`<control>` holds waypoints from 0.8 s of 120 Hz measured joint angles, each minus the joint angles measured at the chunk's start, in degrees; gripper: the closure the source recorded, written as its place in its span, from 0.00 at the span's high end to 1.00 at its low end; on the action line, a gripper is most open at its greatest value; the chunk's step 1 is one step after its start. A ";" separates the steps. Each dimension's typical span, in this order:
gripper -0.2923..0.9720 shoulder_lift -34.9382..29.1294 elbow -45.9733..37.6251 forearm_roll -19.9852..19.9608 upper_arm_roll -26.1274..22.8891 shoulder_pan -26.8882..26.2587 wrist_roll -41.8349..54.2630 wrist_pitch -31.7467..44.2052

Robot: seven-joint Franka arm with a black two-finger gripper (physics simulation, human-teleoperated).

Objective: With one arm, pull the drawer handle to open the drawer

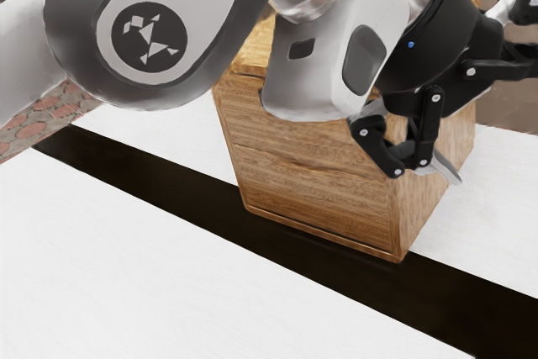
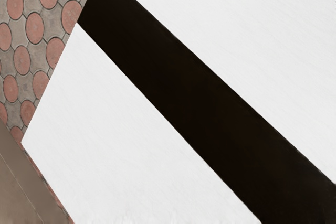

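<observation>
Beside cabinet (image 1: 319,182), claw (image 1: 486,86) spread, handle hidden

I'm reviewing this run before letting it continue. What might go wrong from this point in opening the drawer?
1. The gripper sits at the wooden cabinet's corner, and I cannot tell whether it has hold of anything, so a pull may slip.
2. The cabinet seems to stand free on the table; pulling may drag the whole box.
3. The wrist view faces table and floor, giving no check on the grasp.
</observation>
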 joint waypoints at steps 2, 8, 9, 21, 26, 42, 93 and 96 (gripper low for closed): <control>0.77 -0.60 -0.47 0.10 0.08 3.47 0.31 0.12; 0.77 -4.46 -2.95 3.04 0.21 14.01 0.84 0.41; 0.77 -5.22 -3.34 3.94 0.21 15.81 0.85 0.45; 0.77 -8.90 -5.60 11.39 0.25 26.67 0.86 0.85; 0.77 -9.31 -6.01 13.10 0.29 23.99 0.88 0.95; 0.77 -9.72 -6.96 15.92 0.38 21.10 0.95 1.16; 0.77 -11.87 -12.76 17.19 0.65 21.06 2.37 1.48; 0.77 -12.24 -13.35 17.21 0.63 21.05 2.41 1.49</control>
